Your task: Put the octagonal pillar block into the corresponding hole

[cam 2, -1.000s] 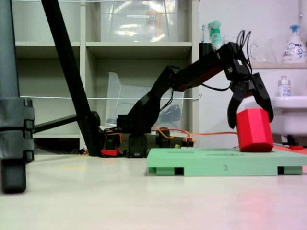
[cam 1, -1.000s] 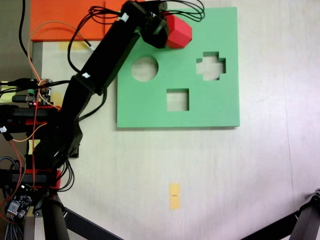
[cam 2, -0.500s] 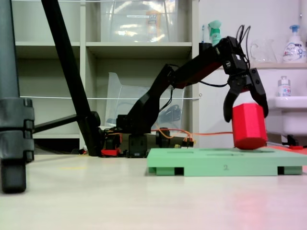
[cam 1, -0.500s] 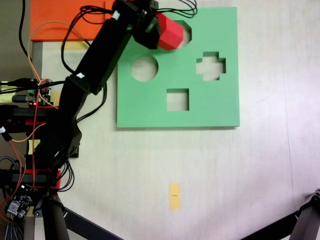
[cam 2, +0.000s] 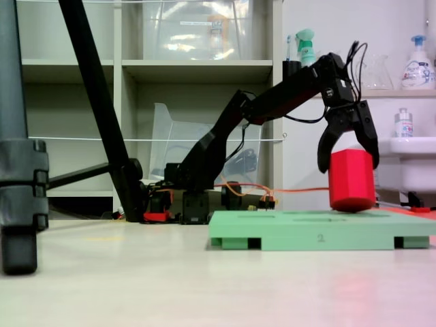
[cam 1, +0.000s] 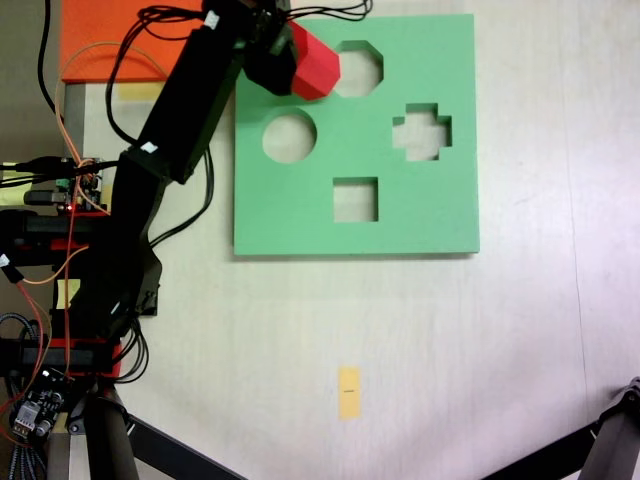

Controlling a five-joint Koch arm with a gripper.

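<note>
Above the green foam board [cam 1: 420, 215], the octagonal pillar block [cam 2: 351, 180] is held in the jaws, not yet seated in the corresponding hole [cam 1: 360, 68].

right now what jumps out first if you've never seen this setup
The bright red foam octagonal block stands out most, clamped in the black arm's pincer just above the flat green foam board. In the view from above it sits at the board's top edge, beside and left of the eight-sided cutout, not yet in it. The board's round, cross-shaped and square cutouts also catch the eye.
</note>
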